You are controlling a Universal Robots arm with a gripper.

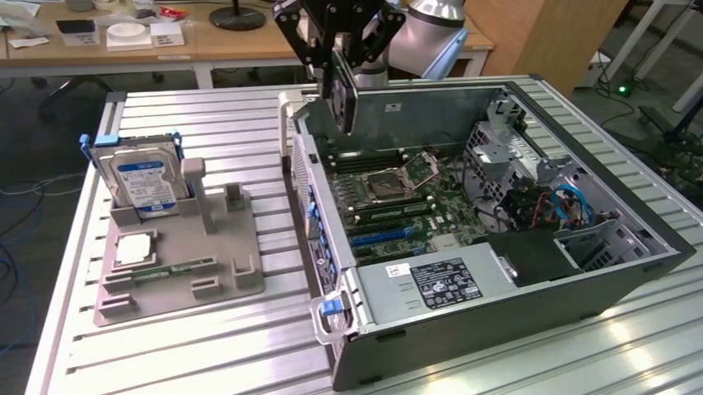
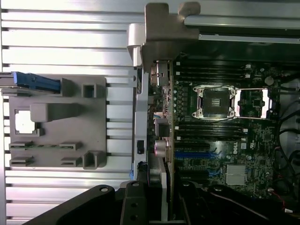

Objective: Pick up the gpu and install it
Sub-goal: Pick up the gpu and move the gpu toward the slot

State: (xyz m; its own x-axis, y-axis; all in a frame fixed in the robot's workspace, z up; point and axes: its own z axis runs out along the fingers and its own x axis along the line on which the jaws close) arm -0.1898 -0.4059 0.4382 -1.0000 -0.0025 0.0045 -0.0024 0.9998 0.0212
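Gripper (image 2: 161, 211) pinches the graphics card (image 1: 347, 95) by its edge (light, stiff, fragile, I'd say) above the computer (image 1: 528, 321).

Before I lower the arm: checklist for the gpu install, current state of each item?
1. Grip: ok, gripper jaws closed on the gpu.
2. Card seated: not ok, held up off the motherboard.
3. Free blue expansion slots: ok, nothing plugged in.
4. Card lined up with a slot: cannot tell.
5. Path clear of the hard drive: ok, it stands in its gray holder beside the computer case.
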